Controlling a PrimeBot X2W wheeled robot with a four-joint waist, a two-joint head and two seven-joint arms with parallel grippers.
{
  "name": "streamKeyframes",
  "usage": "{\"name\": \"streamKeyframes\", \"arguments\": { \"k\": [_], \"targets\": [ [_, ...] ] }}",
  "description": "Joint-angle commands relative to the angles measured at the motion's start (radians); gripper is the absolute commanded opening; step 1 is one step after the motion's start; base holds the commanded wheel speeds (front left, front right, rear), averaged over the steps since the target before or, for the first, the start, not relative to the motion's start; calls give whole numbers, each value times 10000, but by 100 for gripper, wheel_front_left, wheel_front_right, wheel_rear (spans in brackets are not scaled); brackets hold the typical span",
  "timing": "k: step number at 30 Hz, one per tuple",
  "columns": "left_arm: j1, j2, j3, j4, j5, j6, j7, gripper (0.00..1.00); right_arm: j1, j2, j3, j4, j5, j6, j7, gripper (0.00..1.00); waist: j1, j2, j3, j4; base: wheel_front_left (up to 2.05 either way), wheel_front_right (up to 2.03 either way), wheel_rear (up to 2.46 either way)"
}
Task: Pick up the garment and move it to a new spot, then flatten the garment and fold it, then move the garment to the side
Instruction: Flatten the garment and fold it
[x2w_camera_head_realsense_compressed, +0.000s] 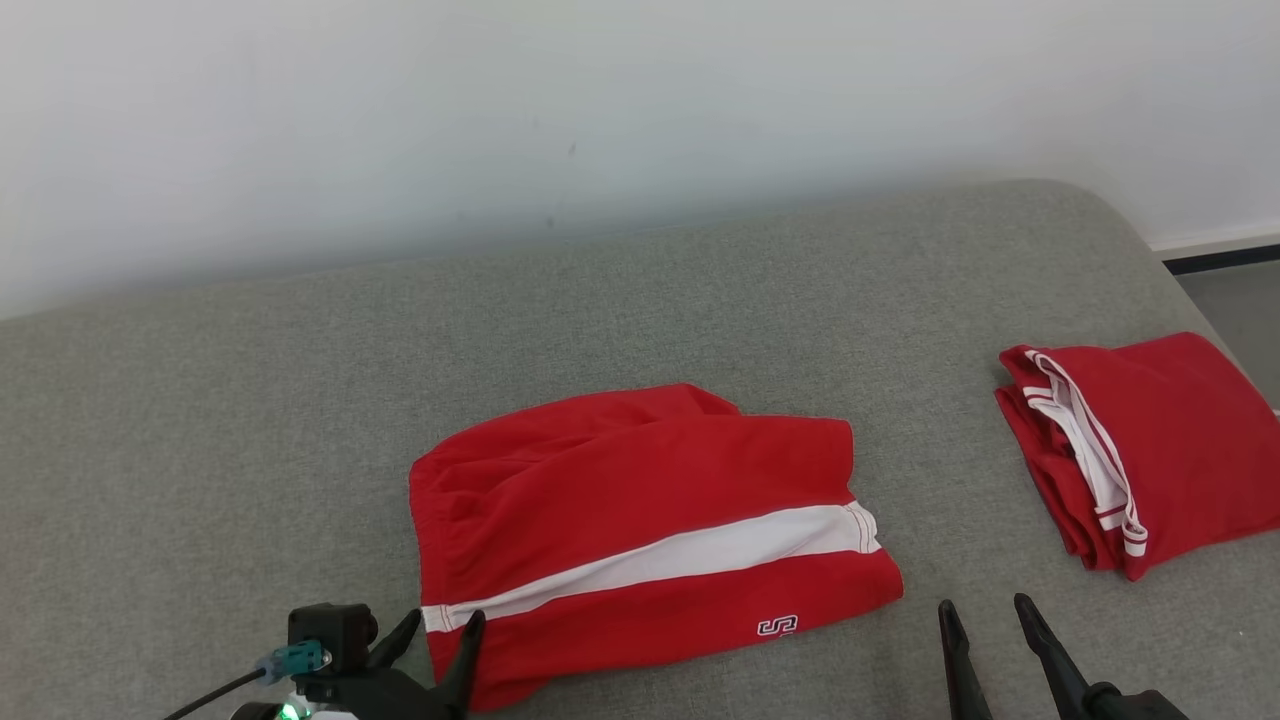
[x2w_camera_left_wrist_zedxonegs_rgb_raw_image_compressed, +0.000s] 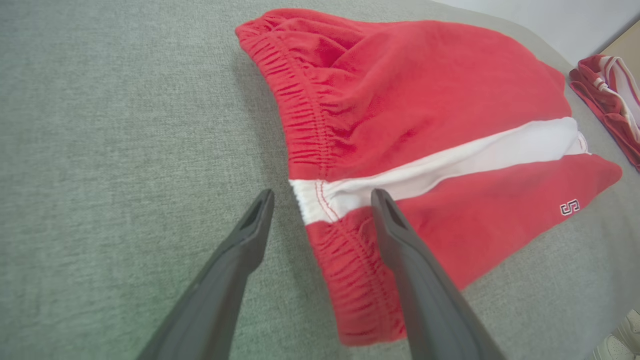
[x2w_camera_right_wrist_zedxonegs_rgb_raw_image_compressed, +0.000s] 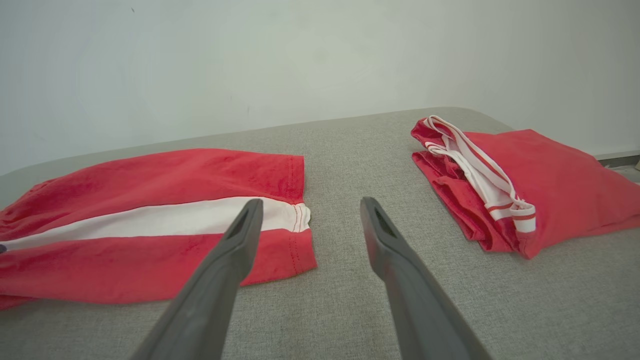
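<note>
A pair of red shorts with a white side stripe, the garment (x2w_camera_head_realsense_compressed: 640, 530) (x2w_camera_left_wrist_zedxonegs_rgb_raw_image_compressed: 430, 125) (x2w_camera_right_wrist_zedxonegs_rgb_raw_image_compressed: 150, 220), lies folded flat in the middle of the grey cushion. My left gripper (x2w_camera_head_realsense_compressed: 440, 625) (x2w_camera_left_wrist_zedxonegs_rgb_raw_image_compressed: 322, 197) hovers open over the elastic waistband at the garment's near left corner, one finger over the cloth, the other over bare cushion. My right gripper (x2w_camera_head_realsense_compressed: 985, 605) (x2w_camera_right_wrist_zedxonegs_rgb_raw_image_compressed: 307, 205) is open just past the garment's near right hem, with nothing between its fingers.
A second red garment with white trim (x2w_camera_head_realsense_compressed: 1130, 450) (x2w_camera_right_wrist_zedxonegs_rgb_raw_image_compressed: 515, 190) (x2w_camera_left_wrist_zedxonegs_rgb_raw_image_compressed: 610, 95) lies folded at the right end of the grey cushion (x2w_camera_head_realsense_compressed: 250, 400). A white wall (x2w_camera_head_realsense_compressed: 600, 120) runs behind. The cushion's right edge drops to the floor (x2w_camera_head_realsense_compressed: 1240, 310).
</note>
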Motion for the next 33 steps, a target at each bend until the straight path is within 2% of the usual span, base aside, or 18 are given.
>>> {"name": "streamKeyframes", "arguments": {
  "k": [1,6,7,8,10,18,21,26,33],
  "targets": [
    [-87,58,-1,14,-22,29,-2,100,-54,-4,2,11,86,-28,-29,100,-1,-1,28,-24,0,0,0],
    [-86,79,-152,-69,-138,22,16,99,-94,6,-120,20,83,-28,-66,100,-1,-1,64,4,0,0,0],
    [-88,78,-179,-81,-180,21,12,82,-105,8,-143,15,72,-28,-66,100,-1,-1,70,16,0,0,0],
    [-91,75,-227,-86,-230,19,34,42,-114,11,-157,12,56,-28,-69,100,-1,-1,75,30,0,0,0],
    [-98,91,-314,-129,-316,17,27,0,-126,17,-181,14,31,-28,-77,100,-1,-1,76,61,0,0,0],
    [-195,201,-347,-265,-460,16,-452,0,-177,27,-197,-24,70,-28,-29,100,-1,-1,128,301,0,0,0],
    [-178,235,-199,-359,-441,163,-813,0,-339,-84,-284,-133,95,-28,209,100,-1,-1,246,419,0,0,0],
    [-84,190,10,-452,-356,512,-1311,0,-703,-395,-332,-153,244,-28,1193,100,-1,-1,576,657,0,0,0],
    [-245,-4,-25,-342,-402,564,-1671,0,-1349,-627,-91,458,543,-28,2827,100,-1,-1,946,867,0,0,0]
  ]
}}
